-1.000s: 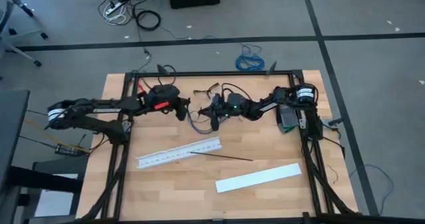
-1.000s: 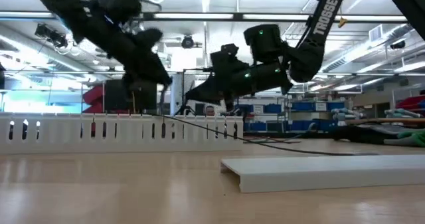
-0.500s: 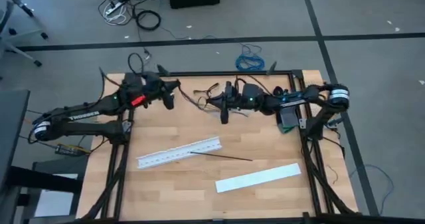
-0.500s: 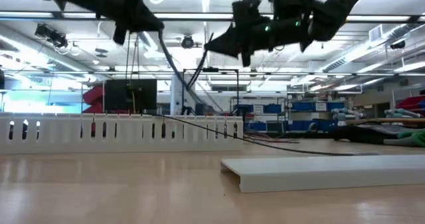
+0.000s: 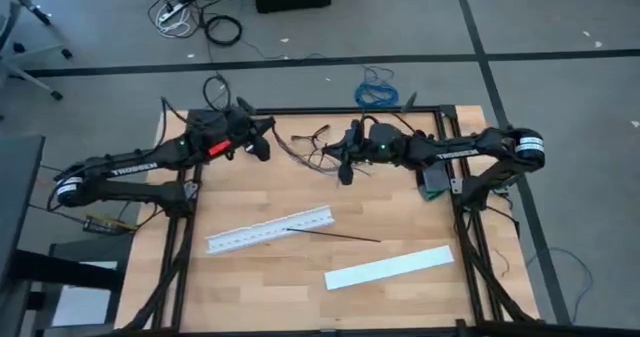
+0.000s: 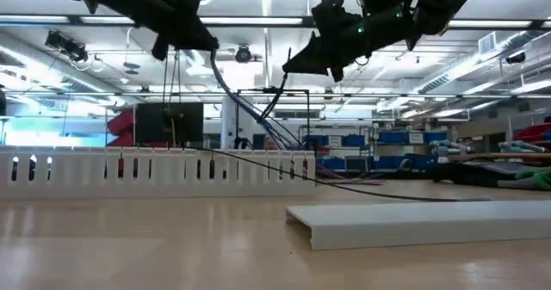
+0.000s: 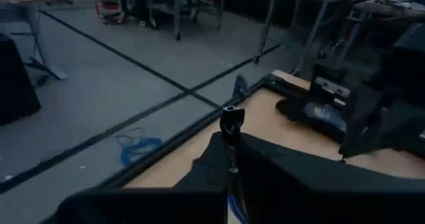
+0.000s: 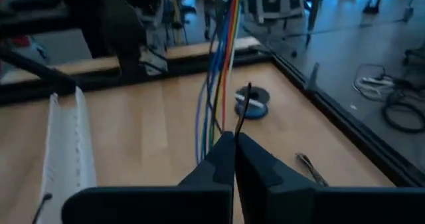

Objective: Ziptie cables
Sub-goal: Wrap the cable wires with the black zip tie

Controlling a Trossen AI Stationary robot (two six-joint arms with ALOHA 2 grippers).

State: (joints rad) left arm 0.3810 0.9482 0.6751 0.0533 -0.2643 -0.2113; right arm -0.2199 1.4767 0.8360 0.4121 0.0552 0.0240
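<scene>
The cables [image 5: 303,153], a bunch of thin coloured wires, hang from my left gripper above the table's far part. My left gripper [image 5: 263,149] is shut on the bunch's left end, and my right gripper [image 5: 345,167] is shut on the end of a thin black ziptie. In the low view both grippers are high up, the left [image 6: 209,47] and the right [image 6: 293,66], with the wires [image 6: 258,118] sloping down from the left one toward the table. Another thin black ziptie [image 5: 335,236] lies on the table beside the white slotted strip [image 5: 270,230]. My left gripper pinches the left end of the bunch [image 7: 230,123] between its two shut fingers, and a short dark stub sticks out past their tips. The bunch's left end is lifted clear of the table. My right gripper pinches the ziptie's end [image 8: 226,127] between its two shut fingers. Beyond them the wires [image 8: 219,58] come down from the other arm toward the table.
A flat white cover [image 5: 388,267] lies near the table's front right. A small roll [image 8: 253,103] and a loose dark wire [image 5: 310,134] sit near the far edge. A blue coiled cable [image 5: 375,92] lies on the floor beyond. The black frame [image 5: 330,111] borders the table.
Both grippers have risen well above the table and gone toward its far edge, the left also leftward and the right rightward. The cables' left end has come up with the left one, and the rest hangs down to the table.
</scene>
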